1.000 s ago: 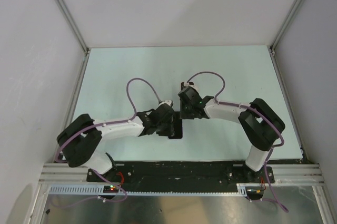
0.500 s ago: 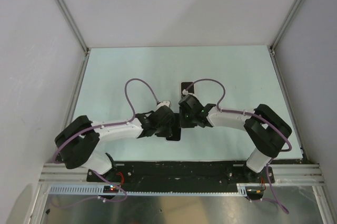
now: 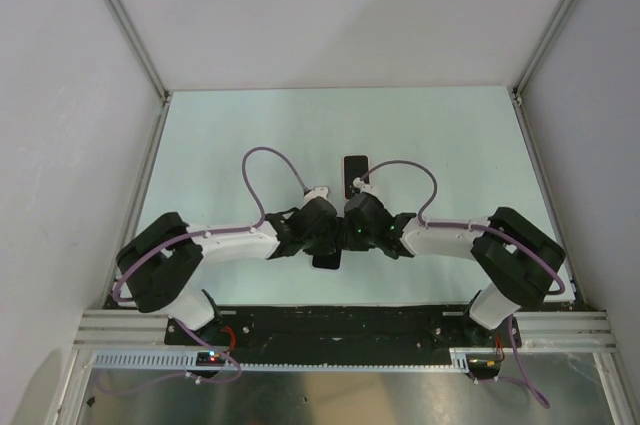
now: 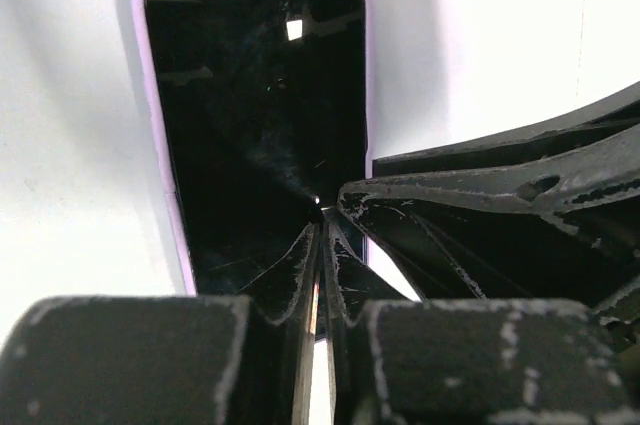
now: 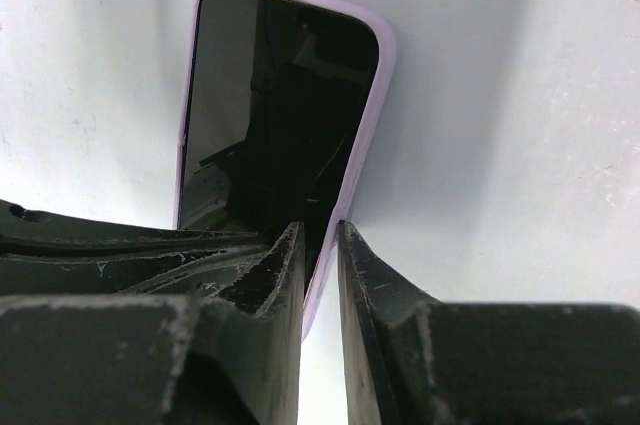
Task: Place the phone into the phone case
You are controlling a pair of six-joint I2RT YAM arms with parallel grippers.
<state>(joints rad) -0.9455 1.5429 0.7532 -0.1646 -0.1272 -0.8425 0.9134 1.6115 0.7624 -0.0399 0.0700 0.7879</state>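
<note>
The phone [image 3: 355,170] lies flat on the pale table, black screen up, inside the lilac phone case [image 4: 150,95]. The top view shows only its near end; both grippers cover the rest. My left gripper [image 3: 322,227] is shut, its tips [image 4: 325,220] over the near right part of the screen [image 4: 255,95]. My right gripper [image 3: 358,227] is almost shut with a narrow gap. Its tips [image 5: 320,227] sit over the right rim of the case [image 5: 372,105], which shows through the gap. The screen [image 5: 270,95] reflects the arm. I cannot tell whether either gripper touches the phone.
The two wrists meet side by side in the middle of the table [image 3: 460,135]. A dark flat part [image 3: 327,260] sticks out below the left gripper; it is the near end of the phone. Metal posts and grey walls close in the table's sides and back.
The right gripper has moved toward the near edge and closer to the left one. Another dark flat thing, partly covered a second ago, now shows more fully behind them.
</note>
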